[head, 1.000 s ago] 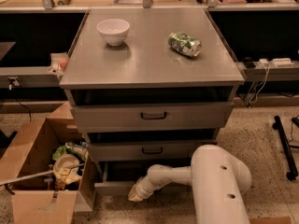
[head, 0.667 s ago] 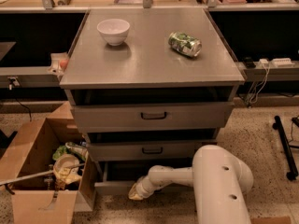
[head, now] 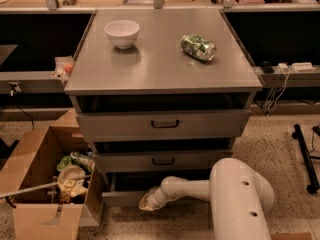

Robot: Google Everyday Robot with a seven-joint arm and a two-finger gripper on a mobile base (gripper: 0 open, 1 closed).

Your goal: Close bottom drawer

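- Terrazzo floor, workbench [head: 125, 1] along the back wall, grey cabinet [head: 160, 69] dead centre. Single camera view, looking down at it. Status?
- Cabinet top has a white bowl [head: 121, 33] at 11 o'clock and a green can [head: 198, 47] on its side at 1 o'clock. An open cardboard box [head: 35, 164] full of junk sits at 8 o'clock on the floor.
- Drawers?
- All three are partly out. Top drawer [head: 165, 124] and middle drawer [head: 162, 161] each show a dark gap above the front. The bottom drawer [head: 122, 198] is at 6 o'clock of the cabinet, with its low front panel standing proud of the middle one and a dark slot behind it.
- Gripper?
- The gripper [head: 148, 202] is low at 6 o'clock of the frame, right at that panel's front face, and it looks to be touching. Its arm [head: 190, 189] reaches in from the white housing [head: 240, 199] at 5 o'clock. Claw apart or together: cannot tell.
- What changed over the last second?
- Only a little. The gripper is slightly closer to the cabinet, the panel sticks out slightly less, and bowl, can and box haven't shifted.
- Meaning?
- My read is contact made and push starting to pay off. It's just starting. The task isn't done while that slot is open.
- Next?
- Push straight in toward 12 o'clock. The contact sits off-centre on the panel, so the tray may rack.
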